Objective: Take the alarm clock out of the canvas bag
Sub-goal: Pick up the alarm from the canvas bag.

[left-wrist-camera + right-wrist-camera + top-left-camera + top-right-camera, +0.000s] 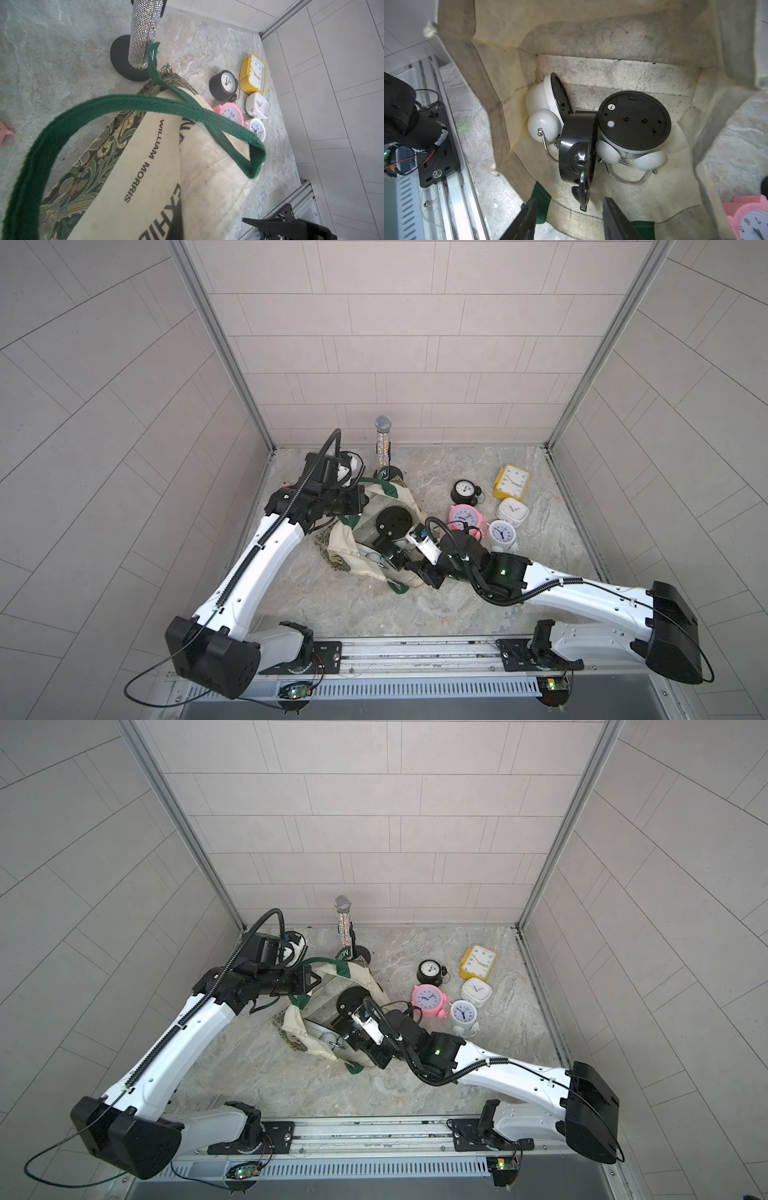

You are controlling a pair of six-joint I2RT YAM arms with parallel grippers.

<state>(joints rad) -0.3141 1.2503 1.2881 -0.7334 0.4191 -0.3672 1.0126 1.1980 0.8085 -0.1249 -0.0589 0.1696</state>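
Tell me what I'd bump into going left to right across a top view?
Bag → pink clock → round white clock.

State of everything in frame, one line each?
canvas bag: lying on table, mouth open
left gripper: shut on bag rim
right gripper: open, at bag mouth
black clock: in bag, on edge
white clock: in bag, on edge
other white clock: in bag, face down
pink clock: out, on table
microphone: upright
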